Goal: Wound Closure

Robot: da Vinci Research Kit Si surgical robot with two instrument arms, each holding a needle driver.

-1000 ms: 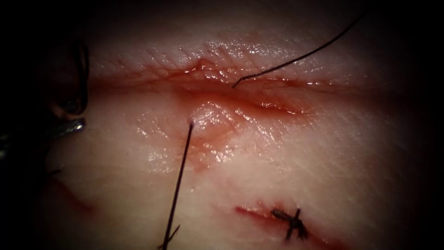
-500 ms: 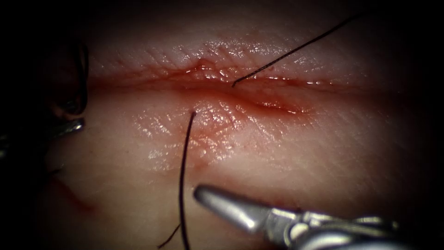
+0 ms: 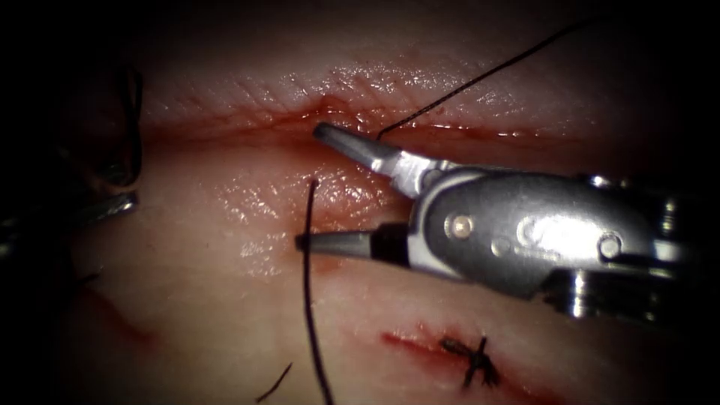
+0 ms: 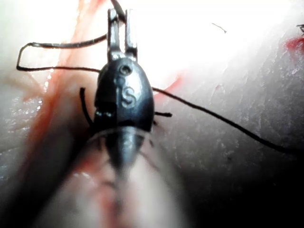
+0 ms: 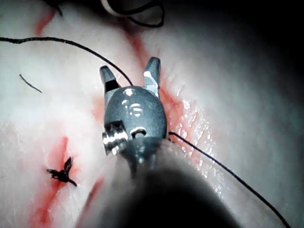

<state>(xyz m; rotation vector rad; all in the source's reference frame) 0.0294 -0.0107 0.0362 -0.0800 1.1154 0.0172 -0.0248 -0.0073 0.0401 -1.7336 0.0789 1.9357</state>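
- Nearest the viewer, a finished knotted stitch (image 3: 474, 361) lies on the tissue (image 3: 187, 300), below the right tool.
- The right tool (image 3: 307, 187) reaches in from the right, jaws spread wide and holding nothing, straddling the thread (image 3: 307, 285) where it leaves the tissue, probably placed to grasp it.
- Beyond its upper jaw runs the cut (image 3: 247, 124), wet with red fluid.
- At far left, the left tool (image 4: 118, 28) has its jaws closed on thread.
- The needle cannot be made out.
- No containers here.

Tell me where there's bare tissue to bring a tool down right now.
Free: the patch between the lower thread and the tied stitch, and the tissue beyond it. Crowded: the cut, which the open, empty right tool straddles, with the left tool at its left end.
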